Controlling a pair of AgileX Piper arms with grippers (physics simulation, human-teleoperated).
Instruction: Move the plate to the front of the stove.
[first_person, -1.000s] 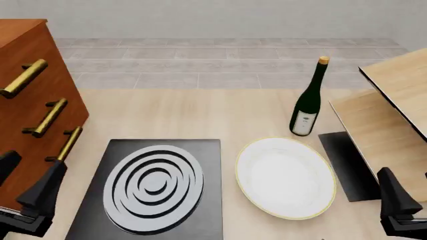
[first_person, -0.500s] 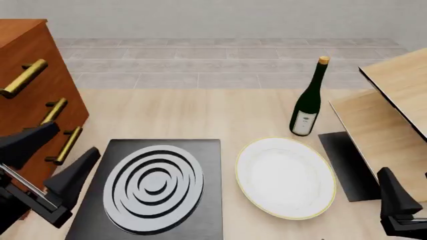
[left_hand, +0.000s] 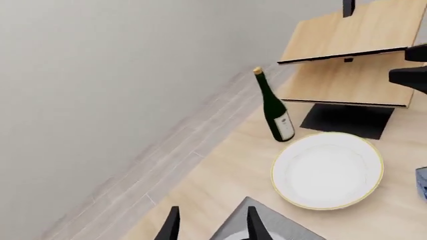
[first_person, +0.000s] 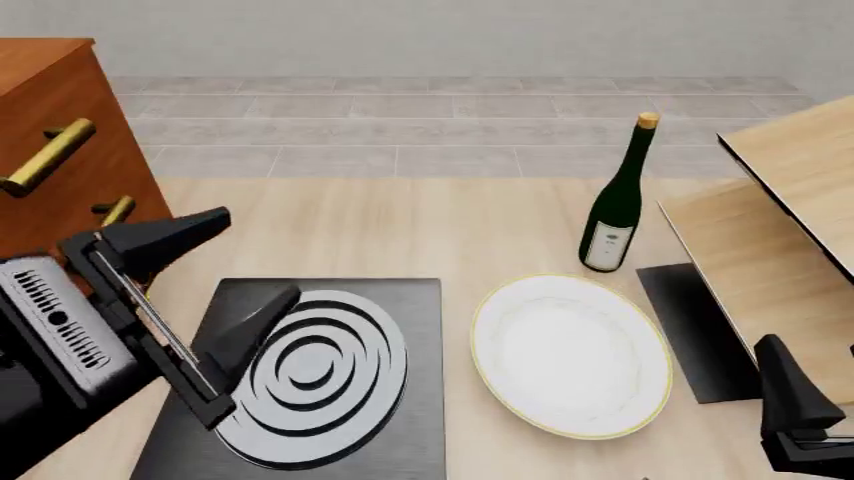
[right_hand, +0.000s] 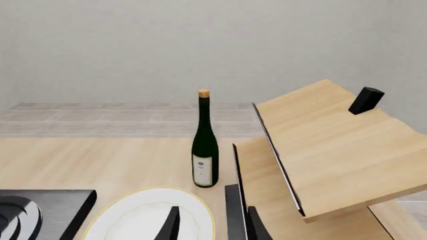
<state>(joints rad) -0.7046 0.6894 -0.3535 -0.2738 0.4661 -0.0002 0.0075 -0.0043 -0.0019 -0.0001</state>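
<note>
Front view: the left gripper (first_person: 227, 268) hangs tilted over the stove (first_person: 310, 372), fingers apart, holding nothing. The plate (first_person: 571, 354) lies just right of the stove. Right gripper (first_person: 795, 405): open, holding nothing. Left wrist view: the bottle (left_hand: 274, 107) stands behind the plate.

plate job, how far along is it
Nothing looks done: the plate lies on the table to the right of the stove, untouched. In hand: the left gripper hangs open over the stove; the right gripper waits low. Grasping and moving remain.
</note>
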